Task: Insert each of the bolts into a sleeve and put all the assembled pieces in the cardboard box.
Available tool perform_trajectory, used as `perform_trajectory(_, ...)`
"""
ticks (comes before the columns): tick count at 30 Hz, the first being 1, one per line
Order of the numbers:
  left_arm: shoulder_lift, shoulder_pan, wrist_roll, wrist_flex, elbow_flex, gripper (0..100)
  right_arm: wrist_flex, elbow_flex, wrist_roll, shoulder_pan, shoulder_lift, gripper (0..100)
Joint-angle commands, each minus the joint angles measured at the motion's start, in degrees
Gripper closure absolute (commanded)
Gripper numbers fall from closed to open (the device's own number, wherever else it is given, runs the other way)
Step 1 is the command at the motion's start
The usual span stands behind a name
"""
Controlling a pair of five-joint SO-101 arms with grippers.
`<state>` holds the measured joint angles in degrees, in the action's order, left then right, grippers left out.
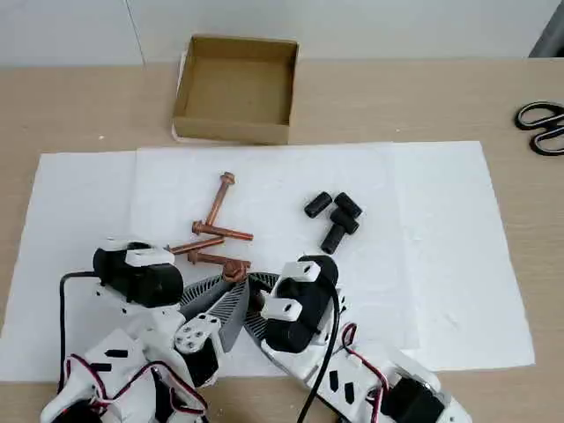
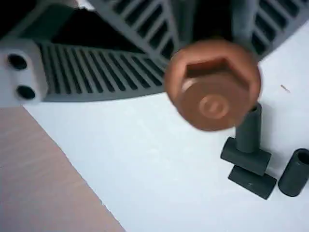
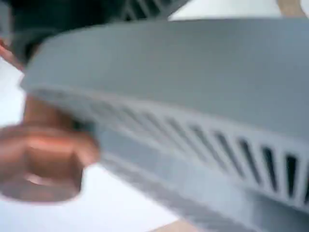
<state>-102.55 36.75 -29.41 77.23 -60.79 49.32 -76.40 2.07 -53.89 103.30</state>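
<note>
A copper bolt, head (image 1: 233,271) up, sits between the grey ribbed fingers of my left gripper (image 1: 231,277), which is shut on it near the paper's front. In the left wrist view the bolt head (image 2: 212,87) faces the camera, just below the left gripper (image 2: 212,29). My right gripper (image 1: 254,293) is close beside it, and the bolt head (image 3: 41,159) shows in the right wrist view. Several loose copper bolts (image 1: 222,232) lie just beyond. Several black sleeves (image 1: 333,216) lie to the right, also seen as sleeves (image 2: 248,145) on the paper. The cardboard box (image 1: 231,130) stands empty at the back.
White paper (image 1: 441,264) covers the middle of the wooden table. Black scissors (image 1: 539,125) lie at the far right edge. Both arm bodies crowd the front edge, with cables trailing below them.
</note>
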Motion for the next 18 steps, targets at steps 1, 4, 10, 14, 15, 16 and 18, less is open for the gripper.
perform_trajectory(1,0.1,1.0,0.3,0.0,-2.4,100,-3.3,1.1,-0.5,1.2,0.5,99.6)
perform_trajectory(4,0.3,1.0,0.3,-2.5,-3.0,98,-3.3,1.0,-0.5,1.2,0.5,99.6)
perform_trajectory(10,0.4,0.9,0.3,-3.1,-4.5,87,-3.3,1.0,-0.5,1.2,0.5,99.6)
perform_trajectory(14,0.4,0.9,0.3,-3.0,-4.5,87,-3.2,0.9,-0.5,1.2,0.5,99.6)
perform_trajectory(15,0.4,0.9,0.3,-3.0,-4.5,87,-3.2,0.8,-0.5,1.2,0.5,99.6)
perform_trajectory(16,0.4,0.9,0.3,-3.0,-4.5,87,-3.2,0.8,-0.5,1.2,0.5,99.6)
perform_trajectory(18,0.4,0.8,0.3,-3.1,-4.5,87,-3.2,0.2,-0.5,1.2,0.5,99.6)
